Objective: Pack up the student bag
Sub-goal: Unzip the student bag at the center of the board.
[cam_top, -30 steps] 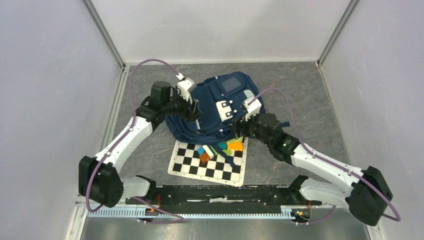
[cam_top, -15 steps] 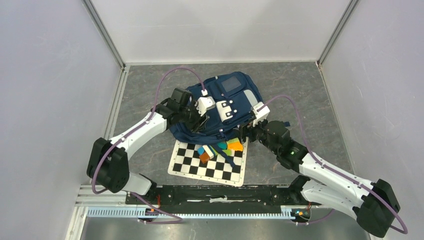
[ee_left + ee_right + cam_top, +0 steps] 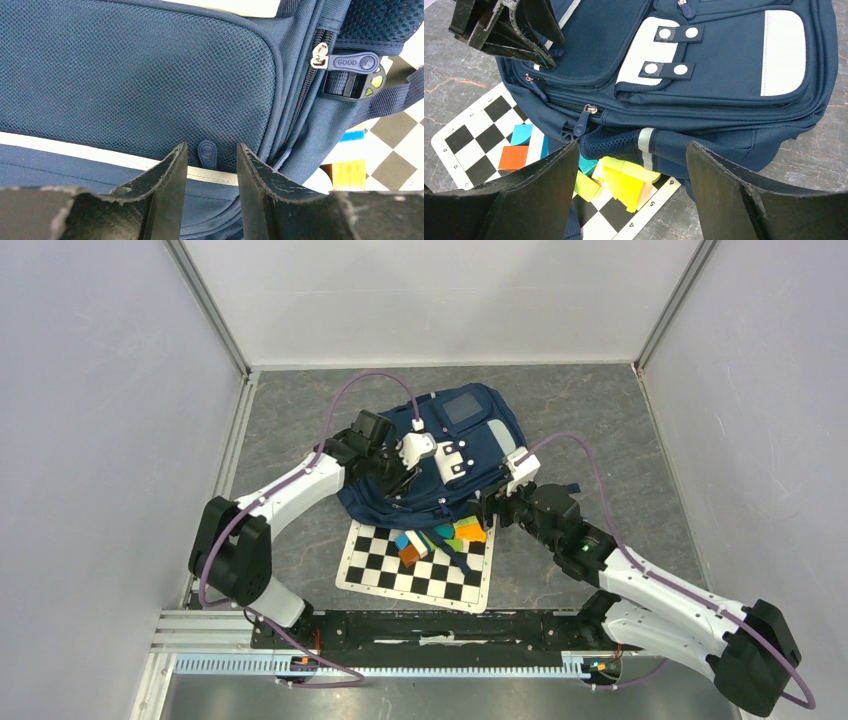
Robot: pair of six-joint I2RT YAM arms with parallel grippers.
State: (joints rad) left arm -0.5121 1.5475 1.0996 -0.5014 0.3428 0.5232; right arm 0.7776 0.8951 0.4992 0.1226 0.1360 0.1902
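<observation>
Against the student bag [image 3: 125,75], left gripper [image 3: 210,148] narrowly astride zipper pull [image 3: 207,154]

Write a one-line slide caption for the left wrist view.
Left tool open around a small zip pull on the navy backpack.

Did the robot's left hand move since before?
Yes. The left hand came down lower over the backpack, near the white patch.
</observation>
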